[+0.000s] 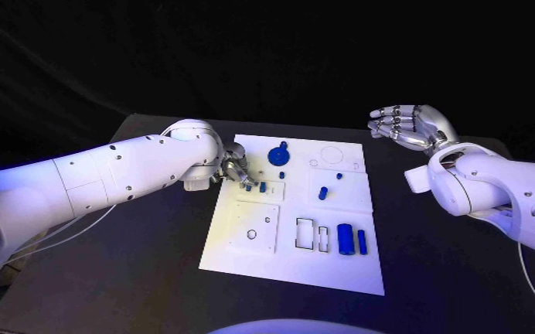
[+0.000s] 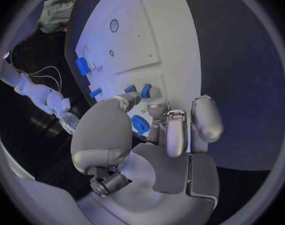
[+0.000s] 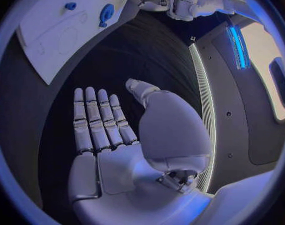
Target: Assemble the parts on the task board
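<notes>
The left hand's fingers (image 2: 177, 135) are being curled down onto the board (image 1: 335, 268) at its left edge, where small blue pegs (image 1: 262, 187) are standing on an oblong plate. The fingertips are being held just beside those pegs, and a blue piece (image 2: 140, 124) is being seen between them in the wrist view; whether it is being pinched or only touched cannot be told. The left hand (image 1: 235, 170) is probably being kept low so a part can be seated. The right hand (image 1: 410, 126) is being held well apart, off the board's far right corner, fingers extended together, palm bare, nothing being grasped. The board is a flat, matte white plate with outlined cut-outs. A round blue disc (image 1: 279, 155) and two cylinders (image 1: 345, 239) are lying on it, smooth and plastic-looking.
</notes>
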You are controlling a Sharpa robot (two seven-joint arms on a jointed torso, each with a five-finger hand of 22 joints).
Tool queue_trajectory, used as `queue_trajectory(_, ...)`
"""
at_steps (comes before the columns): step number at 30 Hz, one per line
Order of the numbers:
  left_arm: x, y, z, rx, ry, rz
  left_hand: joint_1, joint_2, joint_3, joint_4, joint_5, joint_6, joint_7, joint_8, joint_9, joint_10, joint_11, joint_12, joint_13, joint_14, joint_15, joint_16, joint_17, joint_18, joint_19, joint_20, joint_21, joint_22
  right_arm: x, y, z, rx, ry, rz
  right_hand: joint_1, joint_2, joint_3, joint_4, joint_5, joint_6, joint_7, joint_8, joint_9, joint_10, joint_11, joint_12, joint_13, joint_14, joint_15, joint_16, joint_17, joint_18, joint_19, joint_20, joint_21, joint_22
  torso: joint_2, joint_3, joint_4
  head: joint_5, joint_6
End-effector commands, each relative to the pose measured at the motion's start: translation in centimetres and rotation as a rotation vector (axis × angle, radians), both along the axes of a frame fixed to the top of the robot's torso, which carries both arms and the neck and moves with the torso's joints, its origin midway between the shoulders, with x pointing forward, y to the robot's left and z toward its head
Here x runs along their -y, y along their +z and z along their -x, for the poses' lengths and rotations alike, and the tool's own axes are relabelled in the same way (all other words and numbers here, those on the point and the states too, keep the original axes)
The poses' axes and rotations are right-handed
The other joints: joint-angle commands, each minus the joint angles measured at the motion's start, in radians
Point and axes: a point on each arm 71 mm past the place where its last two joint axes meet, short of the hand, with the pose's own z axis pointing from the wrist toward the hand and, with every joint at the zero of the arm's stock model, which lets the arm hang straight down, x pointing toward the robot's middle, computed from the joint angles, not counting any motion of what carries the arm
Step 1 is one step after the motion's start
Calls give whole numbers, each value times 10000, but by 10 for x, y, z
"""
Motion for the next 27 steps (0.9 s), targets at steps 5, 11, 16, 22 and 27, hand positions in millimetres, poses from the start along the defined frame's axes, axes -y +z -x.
queue_trajectory(5, 2, 1, -1, 290, 331, 481, -471, 95, -500, 11, -435, 57, -10, -55, -45, 30, -22, -8, -56, 892, -73, 28, 2125, -155, 79, 6, 20, -1, -2, 0, 0, 2, 203, -26, -91, 29, -44, 4, 6, 87, 765, 46, -14, 94, 7, 62, -8, 76, 2, -66, -8, 63, 45, -7, -41, -8, 9, -2, -8, -23, 41)
queue_trajectory(11, 1, 5, -1, 764, 752, 978, -650, 110, -735, 22, -647, -13, 0, -82, -60, -79, -15, -130, -257, 861, -74, -19, 2008, -137, 50, 0, -32, -89, -2, -1, 0, -4, 195, -27, -102, 28, -53, 12, 5, 88, 765, 48, -17, 96, 7, 65, -15, 75, 3, -68, -14, 62, 45, -7, -45, -15, 11, -2, -8, -77, 50)
queue_trajectory(16, 1, 10, -1, 1166, 981, 1269, -671, 118, -759, 23, -663, -20, 1, -82, -61, -101, -14, -158, -308, 852, -75, -33, 1972, -133, 44, 0, -43, -109, -2, -1, 1, -4, 190, -28, -102, 28, -53, 12, 5, 88, 765, 48, -17, 96, 7, 65, -15, 75, 3, -68, -14, 62, 45, -7, -45, -15, 11, -7, 10, -107, 43)
queue_trajectory(22, 2, 18, -2, 1862, 1181, 1505, -537, 233, -783, 3, -595, -177, 38, -120, -67, -356, 17, -428, -745, 786, -58, -138, 1720, -73, -76, 6, -233, -440, -1, -1, 1, 4, 177, -26, -102, 28, -53, 12, 5, 88, 765, 48, -17, 96, 7, 65, -15, 75, 3, -68, -14, 62, 45, -7, -45, -15, -4, -9, 12, -151, 85)
queue_trajectory(27, 8, 25, -3, 2518, 1088, 2157, -87, 278, -797, -3, -512, -585, 186, -211, -117, -1061, 148, -1138, -1866, 677, 41, -321, 1331, 51, -372, 76, -705, -1186, -1, -1, 1, 9, 164, -23, -102, 28, -53, 12, 5, 88, 765, 48, -17, 96, 7, 65, -15, 75, 3, -68, -14, 62, 45, -7, -45, -15, 5, -11, 7, -212, 119)
